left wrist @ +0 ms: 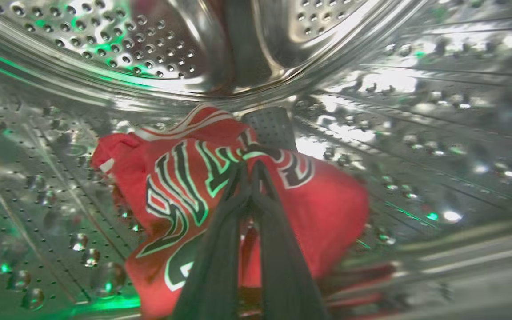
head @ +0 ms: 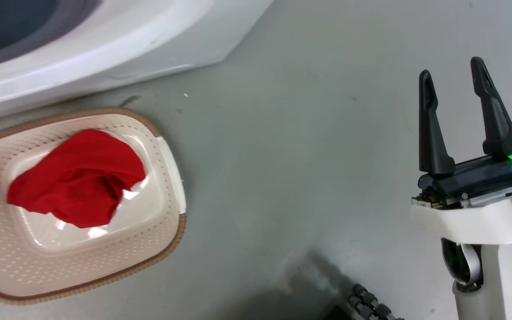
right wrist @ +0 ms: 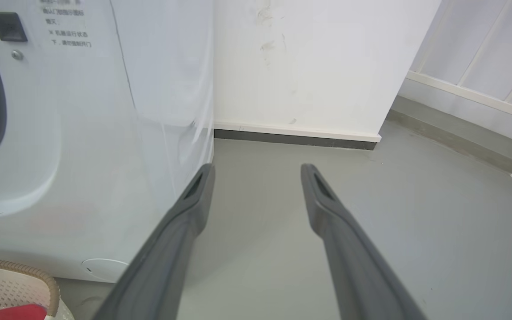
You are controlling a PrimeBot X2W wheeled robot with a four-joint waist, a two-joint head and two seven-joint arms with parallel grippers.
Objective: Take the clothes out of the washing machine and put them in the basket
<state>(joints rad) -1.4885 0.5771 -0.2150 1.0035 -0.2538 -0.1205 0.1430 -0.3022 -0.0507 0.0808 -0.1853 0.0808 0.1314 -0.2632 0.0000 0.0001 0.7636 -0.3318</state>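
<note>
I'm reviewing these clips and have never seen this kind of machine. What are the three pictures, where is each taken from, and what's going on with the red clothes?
It is a wheeled robot with two arms, each ending in a two-fingered gripper. The head view looks down at the grey floor: a basket stands beside the washing machine with one plain red garment lying in it. The right gripper hangs open over the floor, holding nothing.

The left wrist view looks along the left gripper from inside the steel drum. Its fingers are shut together on a red jersey with black-and-white lettering, which lies on the drum's bottom.

The right wrist view looks along the right arm's spread fingers toward the machine's front, a white wall and the floor; the basket's rim shows at its lower left.

So one garment is in the basket and the jersey is not yet out.
</note>
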